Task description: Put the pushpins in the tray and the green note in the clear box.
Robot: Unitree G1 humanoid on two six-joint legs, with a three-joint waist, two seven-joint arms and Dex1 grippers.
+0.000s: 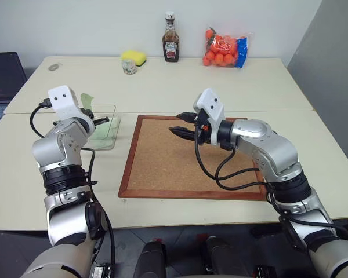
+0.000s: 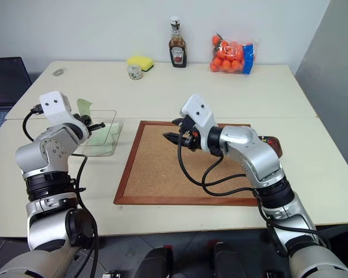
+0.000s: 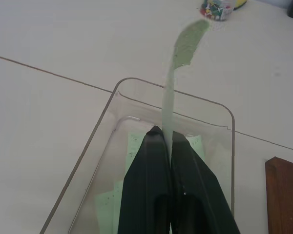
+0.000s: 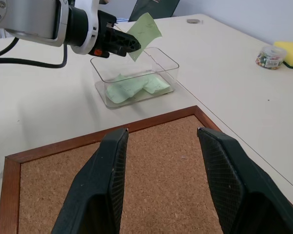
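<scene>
Holding the green note [image 4: 144,30] by one edge, the left gripper [image 4: 129,45] is pinched tight above the clear box [image 4: 135,78]. Paper this thin looks light and floppy, so an edge pinch suits it. The right gripper [image 4: 162,183] waits with fingers apart over the cork board [image 1: 162,168].

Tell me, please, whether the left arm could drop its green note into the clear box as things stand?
Probably yes: the left gripper, shut on the green note, hangs above the open-topped clear box, with nothing between them.
</scene>
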